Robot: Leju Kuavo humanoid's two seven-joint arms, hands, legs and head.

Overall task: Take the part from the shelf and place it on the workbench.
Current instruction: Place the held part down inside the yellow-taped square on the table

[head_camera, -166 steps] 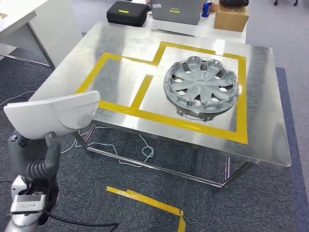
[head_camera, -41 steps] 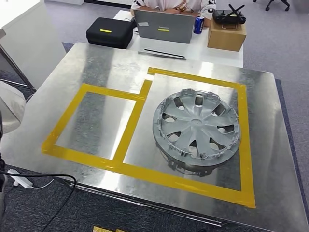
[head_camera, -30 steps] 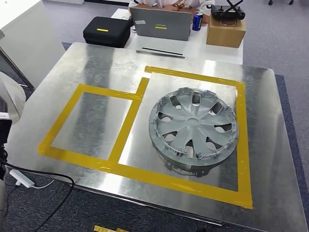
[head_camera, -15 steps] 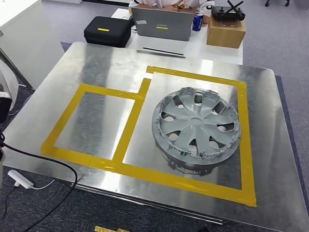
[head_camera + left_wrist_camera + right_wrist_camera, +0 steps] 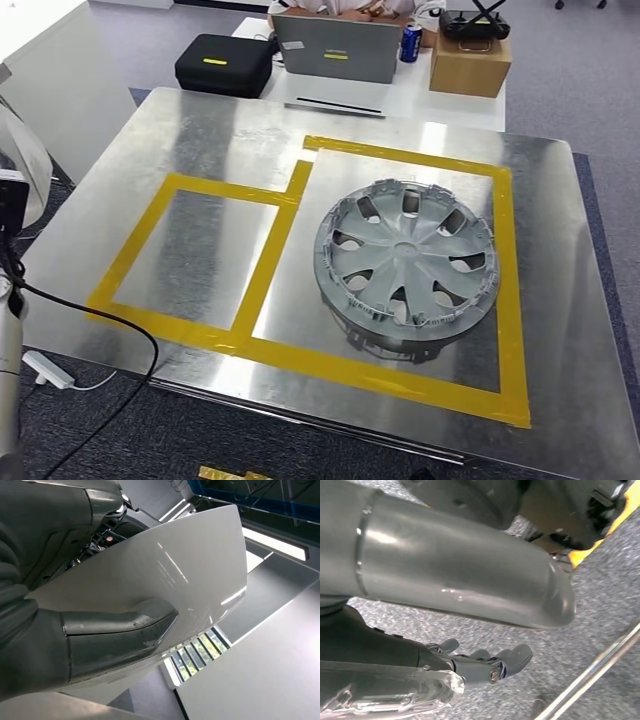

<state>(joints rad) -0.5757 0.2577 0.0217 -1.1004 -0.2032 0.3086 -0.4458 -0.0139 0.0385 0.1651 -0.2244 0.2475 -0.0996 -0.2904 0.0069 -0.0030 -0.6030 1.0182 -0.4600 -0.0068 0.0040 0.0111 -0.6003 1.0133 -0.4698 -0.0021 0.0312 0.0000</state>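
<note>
- Part [image 5: 158, 590]: a white glossy panel, gripped by the left hand [image 5: 56, 630], thumb pressed on its face, held off the worktop's [image 5: 189, 130] left edge.
- Right hand [image 5: 478, 667] hangs over the floor, fingers loosely apart, holding nothing.
- Step: carrying to the worktop.
- Next, likely: swing the panel over the vacant yellow-taped square [image 5: 162, 195], beside the hubcap [image 5: 407, 265], and lower it flat.

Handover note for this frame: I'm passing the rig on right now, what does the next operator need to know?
Left hand: grips the white part, thumb pressed across its glossy face; in the head view the part is off the workbench's left edge, not yet over it.
Right hand: holds nothing, fingers apart, hanging above the carpet.
Workbench: the small taped square is bare; a hubcap lies in the large taped square.
Done: part taken and carried up to the bench.
Left: bring the part over the bench, set it down (probably in the small square), let go.
</note>
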